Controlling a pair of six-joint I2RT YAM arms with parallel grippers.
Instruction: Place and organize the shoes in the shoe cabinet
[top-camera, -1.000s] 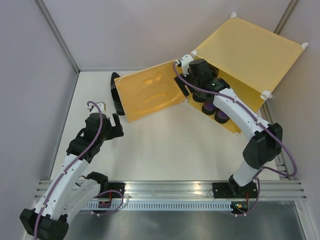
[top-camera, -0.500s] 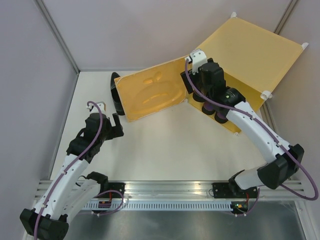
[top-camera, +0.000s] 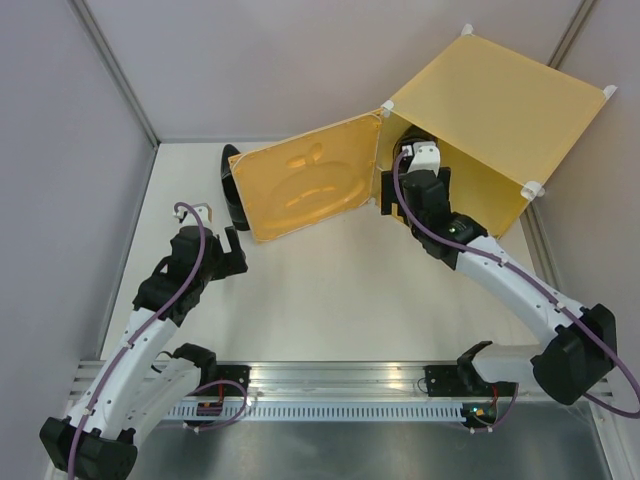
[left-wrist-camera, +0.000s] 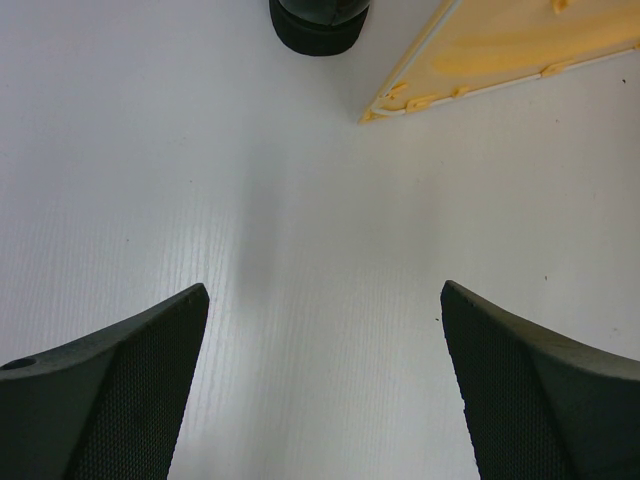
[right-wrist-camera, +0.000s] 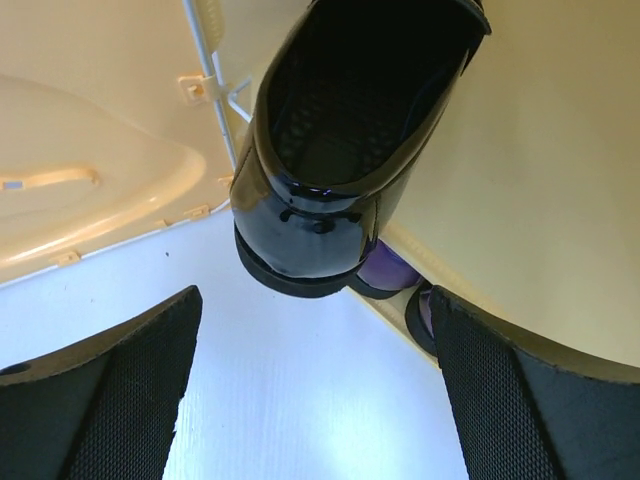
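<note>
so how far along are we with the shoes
Done: one black shoe sits in the cabinet, the purple shoes below it. In hand: nothing; the right claw is open facing that shoe, the left claw open over bare table. Left: the other black shoe on the table by the open door.

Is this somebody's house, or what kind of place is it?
Probably a robot test booth, not a home. A left arm and a right arm are bolted to a metal rail at a white table. Plain grey panels wall it in, and a yellow shoe cabinet stands on it.
</note>
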